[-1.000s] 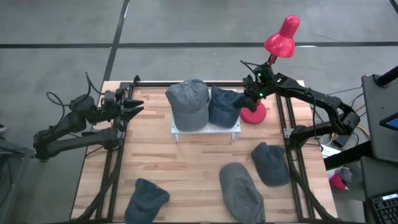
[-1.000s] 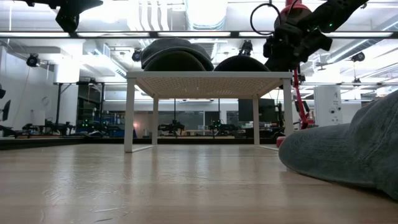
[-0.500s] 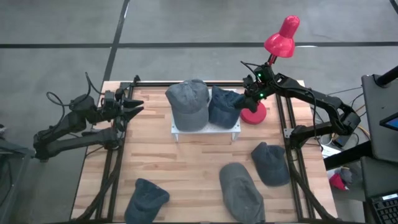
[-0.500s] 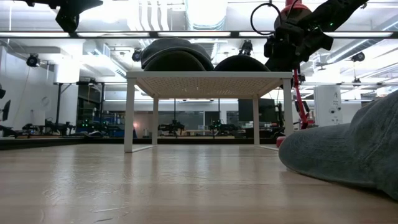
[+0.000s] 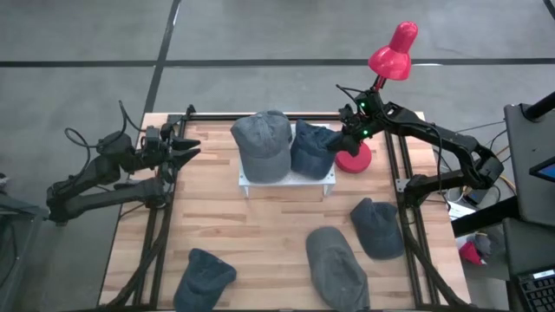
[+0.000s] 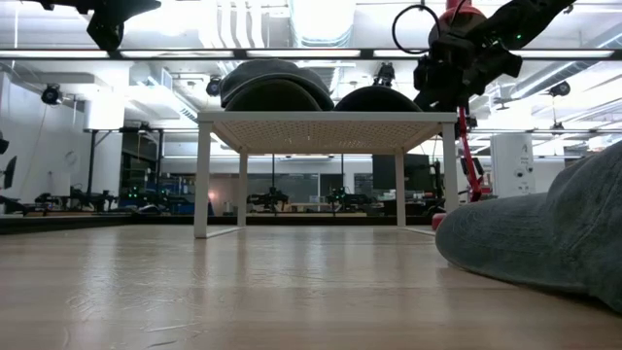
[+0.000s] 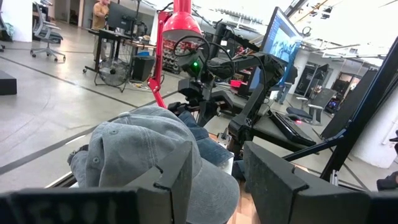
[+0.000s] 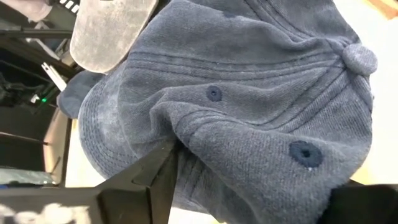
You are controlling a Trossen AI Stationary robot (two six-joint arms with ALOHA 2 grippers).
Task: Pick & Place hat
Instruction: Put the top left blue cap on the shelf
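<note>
Nearest the front edge of the tabletop (image 5: 260, 225) three caps lie loose and wait to be moved: a dark one (image 5: 204, 276) at the front left, a grey one (image 5: 336, 264) at front centre, and another dark one (image 5: 377, 227) just beside it toward the right. Farther back stands a small white rack (image 5: 286, 180), which already carries two caps side by side, a grey cap (image 5: 263, 144) on its left part and a blue cap (image 5: 312, 147) on its right part. By this count the task appears to be partly done, with two caps placed and three left on the wood. The right gripper (image 5: 349, 143) is at the right end of the rack, and its wrist view shows the fingers (image 8: 163, 168) part open and widening around a fold of the blue cap's cloth, so this cap is judged to be just being released. The left gripper (image 5: 184, 147) hovers over the rear left of the tabletop, well apart from every cap, with its fingers spread and holding nothing. Behind the rack, at the rear right, stands a red desk lamp (image 5: 392, 50), its base close to the right gripper.
</note>
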